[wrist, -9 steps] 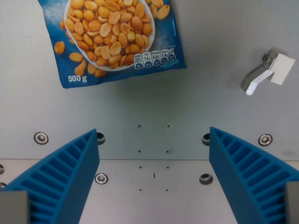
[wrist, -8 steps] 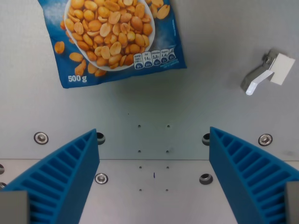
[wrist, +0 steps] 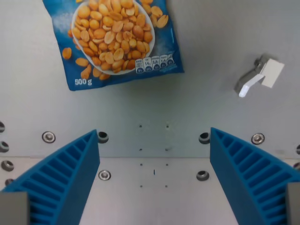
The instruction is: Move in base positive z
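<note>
My gripper (wrist: 154,176) is open and empty, looking straight down at a grey metal table (wrist: 211,112). Its two blue ribbed fingers (wrist: 65,180) stand wide apart at the bottom left and bottom right of the wrist view. A blue bag of peanuts (wrist: 115,40), marked 500 g, lies flat on the table at the top, well beyond the fingertips. Nothing lies between the fingers.
A small white and grey metal bracket (wrist: 258,77) sits on the table at the wrist view's right. Several bolt heads (wrist: 104,175) and small holes dot the plate, and a seam crosses it between the fingers.
The whole scene has shrunk slightly and more bolts show at the edges, so the camera has risen away from the table. The fingers stay equally open.
</note>
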